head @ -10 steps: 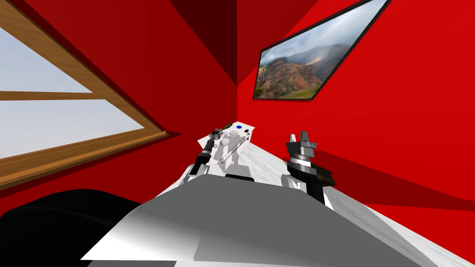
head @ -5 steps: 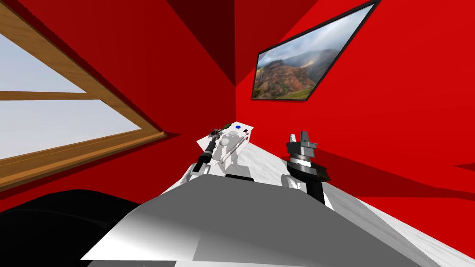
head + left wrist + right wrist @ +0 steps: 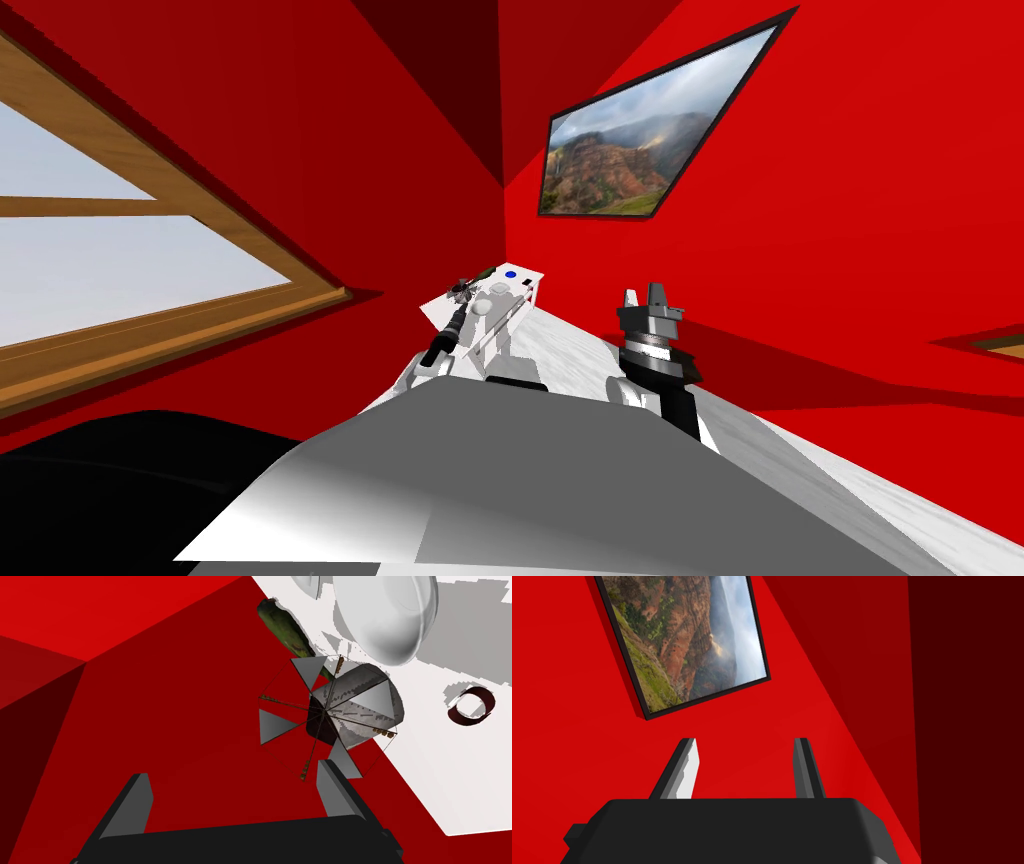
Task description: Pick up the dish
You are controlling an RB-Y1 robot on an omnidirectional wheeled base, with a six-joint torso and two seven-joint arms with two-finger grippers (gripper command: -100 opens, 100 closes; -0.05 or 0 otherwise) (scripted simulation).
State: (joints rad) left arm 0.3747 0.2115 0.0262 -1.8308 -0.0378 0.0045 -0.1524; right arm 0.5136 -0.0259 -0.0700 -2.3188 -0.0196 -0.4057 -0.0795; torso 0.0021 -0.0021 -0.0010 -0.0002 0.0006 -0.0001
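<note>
Dish: we see it, white [image 3: 385,616], lying on the bench [image 3: 450,776], just beyond a grey faceted object [image 3: 355,706].
Left gripper: ours [image 3: 240,796], fingers spread, near that object.
Right gripper: ours [image 3: 744,768], fingers apart, holding nothing.

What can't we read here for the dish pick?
- Dish: left wrist view, top edge cuts off its far rim.
- White piece beside it: same edge, unidentifiable.
- Green object: one end hidden behind faceted grey thing.
- Head view: things on the table too small.
</note>
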